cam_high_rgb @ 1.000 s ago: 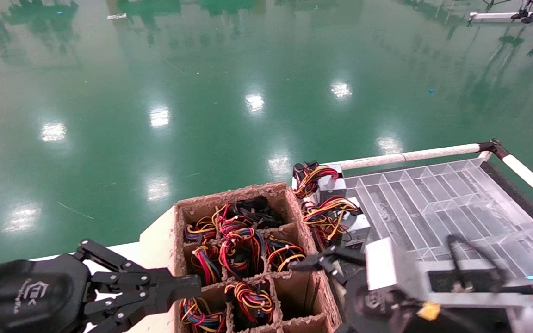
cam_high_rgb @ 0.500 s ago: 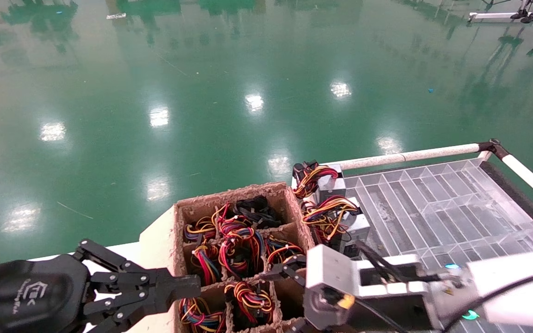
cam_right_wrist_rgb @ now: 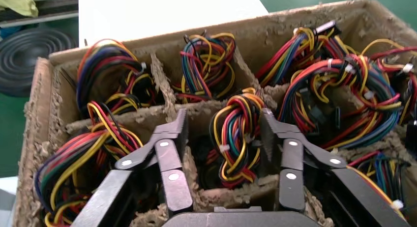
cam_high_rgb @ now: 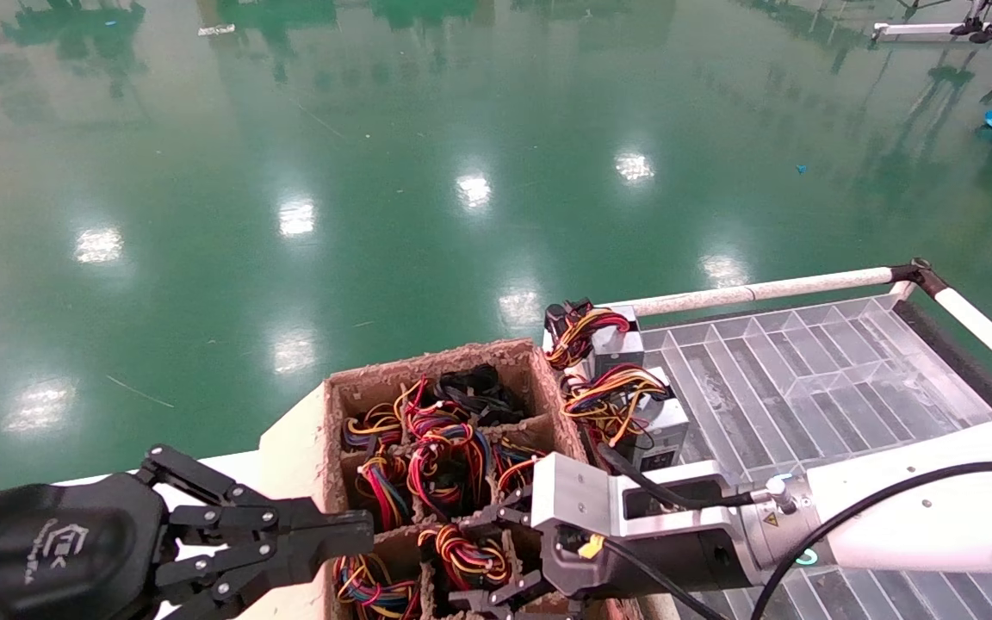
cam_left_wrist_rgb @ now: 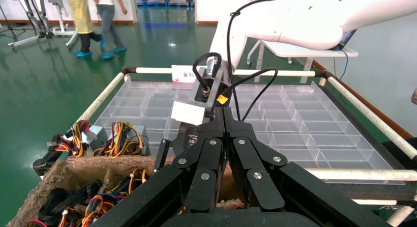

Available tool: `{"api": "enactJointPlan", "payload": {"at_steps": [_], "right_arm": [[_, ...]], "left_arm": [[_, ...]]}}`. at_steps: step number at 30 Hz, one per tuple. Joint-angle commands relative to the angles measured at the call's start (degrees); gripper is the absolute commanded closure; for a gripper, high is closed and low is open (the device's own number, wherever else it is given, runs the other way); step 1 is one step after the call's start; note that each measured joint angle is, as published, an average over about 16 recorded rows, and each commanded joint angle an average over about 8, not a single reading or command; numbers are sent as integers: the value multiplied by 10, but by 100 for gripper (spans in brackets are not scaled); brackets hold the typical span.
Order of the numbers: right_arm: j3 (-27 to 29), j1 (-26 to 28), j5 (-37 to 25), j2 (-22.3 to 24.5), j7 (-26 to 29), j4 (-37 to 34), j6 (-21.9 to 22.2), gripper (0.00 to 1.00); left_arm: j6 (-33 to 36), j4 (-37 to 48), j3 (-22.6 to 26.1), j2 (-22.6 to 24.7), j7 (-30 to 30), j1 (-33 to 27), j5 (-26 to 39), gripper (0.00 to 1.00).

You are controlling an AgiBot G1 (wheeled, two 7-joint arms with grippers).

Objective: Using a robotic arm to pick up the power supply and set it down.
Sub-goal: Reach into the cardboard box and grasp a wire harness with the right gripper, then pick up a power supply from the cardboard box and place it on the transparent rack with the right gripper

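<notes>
Power supply's (cam_right_wrist_rgb: 236, 138) looped glossy wires sit between the right end effector's (cam_right_wrist_rgb: 223, 138) spread black linked fingers (cam_right_wrist_rgb: 169, 153).

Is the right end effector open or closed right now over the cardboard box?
Open. The right end effector has its fingers spread on either side of a wire bundle in one compartment of the cardboard box, not clamped on it.

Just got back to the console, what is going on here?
The right gripper is down at the cardboard box, its jaws open on either side of a bundle of coloured wires in one compartment; nothing is lifted yet. Two power supplies already lie at the edge of the clear tray. The left gripper hangs beside the box, shut and empty.
</notes>
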Motion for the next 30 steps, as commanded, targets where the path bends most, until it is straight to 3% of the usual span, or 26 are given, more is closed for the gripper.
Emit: {"api": "enactJointPlan", "payload": {"at_steps": [1,17,30], "right_arm": [[-3,3,-6,-2,-2,-6,1,100],[4,0,-1,17,9,3,0,100],[84,8,120,76,24,52,-13,100]], "left_arm": [[0,0,0,0,0,0,0,0],[0,0,0,0,0,0,0,0],[0,0,0,0,0,0,0,0]]}}
